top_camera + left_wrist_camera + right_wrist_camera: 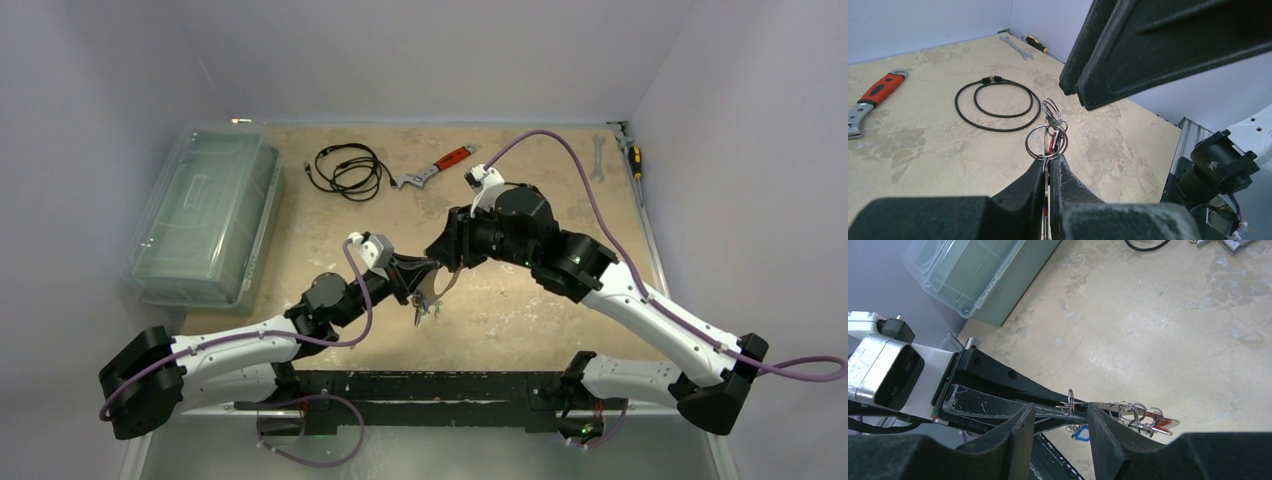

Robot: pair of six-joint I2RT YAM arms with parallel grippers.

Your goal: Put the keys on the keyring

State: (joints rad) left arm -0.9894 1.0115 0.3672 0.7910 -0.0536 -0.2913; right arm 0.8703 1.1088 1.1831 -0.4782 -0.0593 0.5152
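Far left, a clear plastic storage box with a closed lid (205, 215) sits along the edge of the mottled tan tabletop (520, 305). At the back, a thin black cable coiled in loose loops (349, 171) lies flat. Just right of it is an adjustable wrench with a red handle and grey metal head (435, 168), set at an angle. In the far right corner, a small silver open-ended spanner (598, 158) lies beside a yellow-and-black-handled screwdriver (633, 155), both close against the wall.

Grey keyring (1026, 143), black cable (956, 102)
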